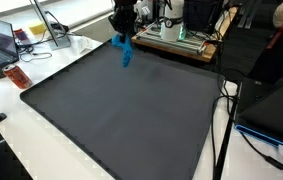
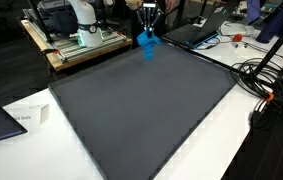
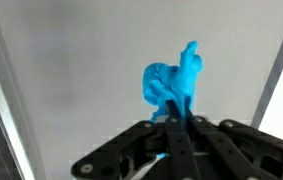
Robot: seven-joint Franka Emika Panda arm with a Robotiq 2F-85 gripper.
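One white counter [image 1: 11, 125] is seen in both exterior views, covered for the most part by a large dark grey mat [image 2: 141, 110], with a laptop [image 1: 3, 42] standing open near one corner. Above the mat the black tool [image 1: 123, 38] is poised, its jaws drawn tight upon the top of a small bright blue cloth [image 3: 171, 82], as is shown in the wrist view. The cloth is held hanging over the mat; its lower end is clear of the mat.
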